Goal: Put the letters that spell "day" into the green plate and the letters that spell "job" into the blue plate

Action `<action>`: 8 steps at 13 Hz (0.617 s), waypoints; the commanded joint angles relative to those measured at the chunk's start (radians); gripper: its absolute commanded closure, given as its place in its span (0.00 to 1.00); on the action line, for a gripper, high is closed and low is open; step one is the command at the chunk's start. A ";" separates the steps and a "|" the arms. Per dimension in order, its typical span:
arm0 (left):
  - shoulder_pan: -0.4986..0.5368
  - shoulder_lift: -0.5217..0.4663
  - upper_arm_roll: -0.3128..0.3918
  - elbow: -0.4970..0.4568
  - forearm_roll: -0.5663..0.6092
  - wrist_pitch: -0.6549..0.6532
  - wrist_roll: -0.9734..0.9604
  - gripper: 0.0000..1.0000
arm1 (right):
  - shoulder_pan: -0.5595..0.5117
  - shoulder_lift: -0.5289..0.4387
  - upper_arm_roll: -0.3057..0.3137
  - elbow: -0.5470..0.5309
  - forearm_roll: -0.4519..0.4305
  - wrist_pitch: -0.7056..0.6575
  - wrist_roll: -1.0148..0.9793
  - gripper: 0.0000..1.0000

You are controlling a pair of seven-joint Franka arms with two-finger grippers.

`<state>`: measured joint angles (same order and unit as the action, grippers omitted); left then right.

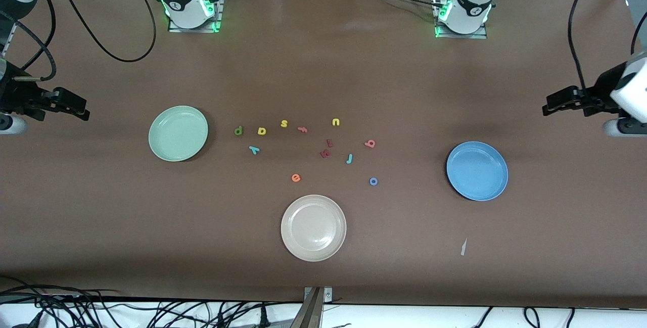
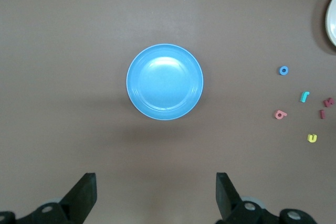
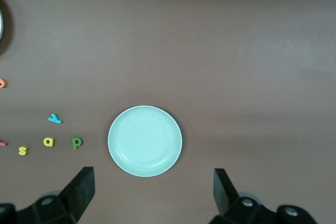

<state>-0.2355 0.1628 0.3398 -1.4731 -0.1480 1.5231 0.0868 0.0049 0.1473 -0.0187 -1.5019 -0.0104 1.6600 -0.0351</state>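
While all the foam letters lie loose on the brown table (image 1: 323, 65), none of them sits in a plate. The dark green d (image 1: 238, 130) is just beside the yellow a (image 1: 262, 131), and the teal y (image 1: 254, 150) lies a little nearer the front camera than those two. All three are near the green plate (image 1: 178, 133), which rests toward the right arm's end of the table with nothing in it. The salmon-pink b (image 1: 370, 143), the teal j (image 1: 349, 158) and the blue o (image 1: 373, 181) are scattered in a loose group between the middle of the table and the blue plate (image 1: 477, 171), the o nearest the front camera. That plate lies toward the left arm's end and holds nothing.

Among the other letters, a yellow s (image 1: 284, 124), a pink f (image 1: 303, 129) and a yellow u (image 1: 336, 122) lie in a rough row with the d and the a. Two dark red letters (image 1: 326, 149) sit close together beside the j, and an orange e (image 1: 296, 178) lies nearer the front camera. A cream-beige plate (image 1: 313, 227) rests nearest that camera, with nothing in it.

The right gripper (image 1: 76, 108) hangs over the table's edge at its own end, fingers (image 3: 81, 190) spread wide and holding nothing. The left gripper (image 1: 553, 105) hangs likewise at its end, fingers (image 2: 84, 192) wide apart, nothing between them. The right arm waits, while the left arm moves slowly.
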 commanded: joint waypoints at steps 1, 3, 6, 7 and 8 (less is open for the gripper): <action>0.048 -0.006 -0.004 0.031 -0.039 -0.024 0.048 0.00 | -0.003 0.003 0.005 0.019 0.000 -0.013 0.015 0.00; 0.032 -0.002 -0.019 0.040 -0.030 -0.038 -0.014 0.00 | -0.003 0.003 0.005 0.020 0.000 -0.014 0.015 0.00; 0.024 -0.002 -0.036 0.045 -0.018 -0.050 -0.022 0.00 | -0.006 0.003 0.003 0.020 0.000 -0.011 0.007 0.00; 0.024 0.003 -0.038 0.048 -0.006 -0.058 -0.019 0.00 | -0.006 0.003 0.003 0.020 0.000 -0.013 0.007 0.00; 0.038 -0.008 -0.047 0.047 -0.004 -0.057 -0.021 0.00 | -0.006 0.003 0.003 0.020 0.000 -0.013 0.007 0.00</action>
<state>-0.2099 0.1588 0.3029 -1.4503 -0.1633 1.4921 0.0783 0.0048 0.1473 -0.0192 -1.5018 -0.0104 1.6600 -0.0348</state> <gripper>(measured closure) 0.000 0.000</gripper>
